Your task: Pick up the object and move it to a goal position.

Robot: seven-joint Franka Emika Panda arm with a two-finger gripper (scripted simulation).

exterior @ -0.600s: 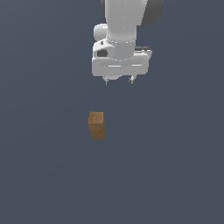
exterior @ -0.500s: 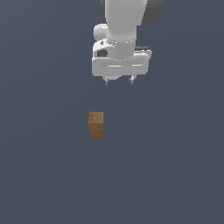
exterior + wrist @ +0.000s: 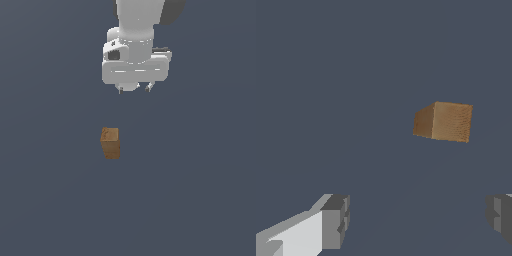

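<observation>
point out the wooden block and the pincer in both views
wooden block (image 3: pixel 110 143), exterior view, front face
wooden block (image 3: pixel 445 121), wrist view, its broad face
pincer (image 3: pixel 134 89), exterior view, between the fingertips
pincer (image 3: pixel 418 220), wrist view, gap between the fingers

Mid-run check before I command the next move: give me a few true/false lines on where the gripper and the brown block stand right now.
1. The gripper is shut on the brown block. False: the jaws stand wide apart with nothing between them.
2. The block rests by itself, apart from the gripper. True.
3. In the exterior view the block lies to the right of the gripper. False: it lies below it and slightly to that view's left.
4. The wrist view shows the block ahead of the fingertips, not between them. True.
5. A second block lies beside the first. False: only one block is in view.
</observation>
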